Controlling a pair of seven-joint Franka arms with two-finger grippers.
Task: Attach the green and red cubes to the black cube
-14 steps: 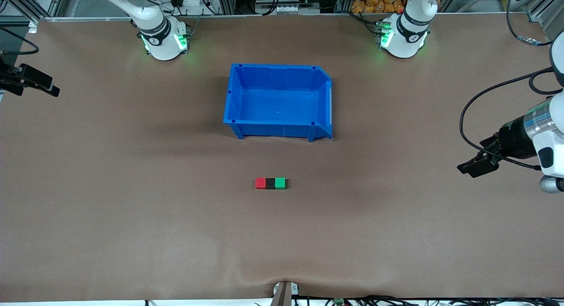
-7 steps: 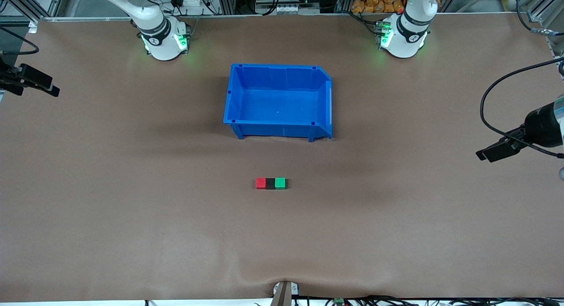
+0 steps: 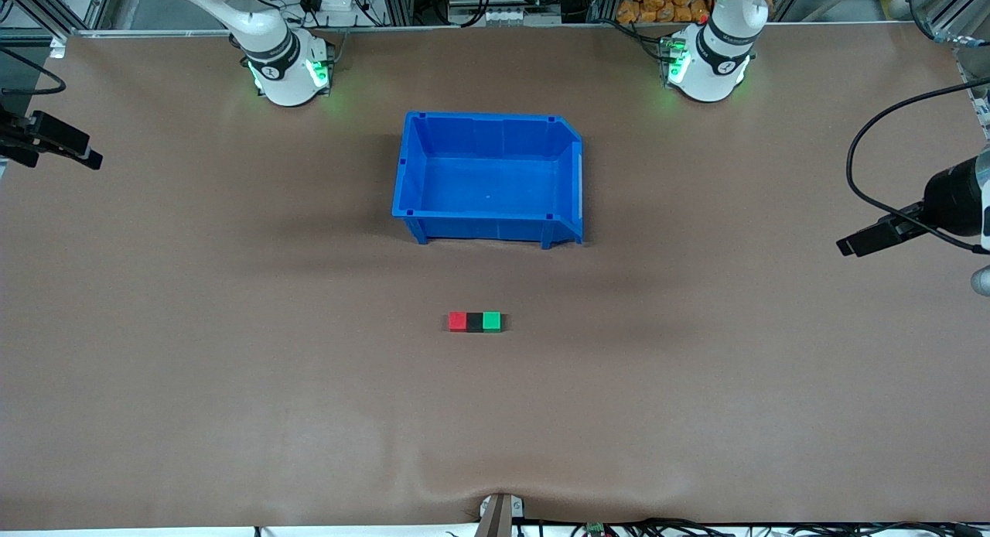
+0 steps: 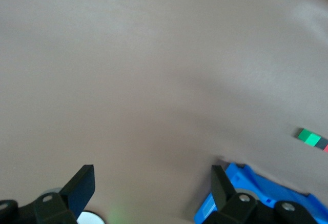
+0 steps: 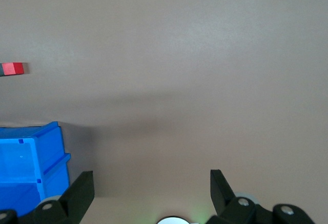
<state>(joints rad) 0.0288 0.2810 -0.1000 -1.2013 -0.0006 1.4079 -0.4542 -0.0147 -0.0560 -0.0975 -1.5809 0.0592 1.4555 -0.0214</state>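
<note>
The red cube (image 3: 457,321), the black cube (image 3: 474,322) and the green cube (image 3: 492,321) lie in one row on the brown table, touching, with the black one in the middle. My left gripper (image 3: 870,241) is open and empty over the table's edge at the left arm's end. My right gripper (image 3: 54,141) is open and empty over the edge at the right arm's end. The left wrist view shows the open gripper (image 4: 152,183) and the green cube (image 4: 309,137). The right wrist view shows the open gripper (image 5: 152,185) and the red cube (image 5: 18,68).
A blue bin (image 3: 487,227) stands empty in the middle of the table, farther from the front camera than the cube row. It also shows in the left wrist view (image 4: 256,193) and the right wrist view (image 5: 31,157). Both arm bases stand along the table's back edge.
My left gripper has drawn back from the middle toward the left arm's end of the table and risen. The cubes and the right gripper have not moved.
</note>
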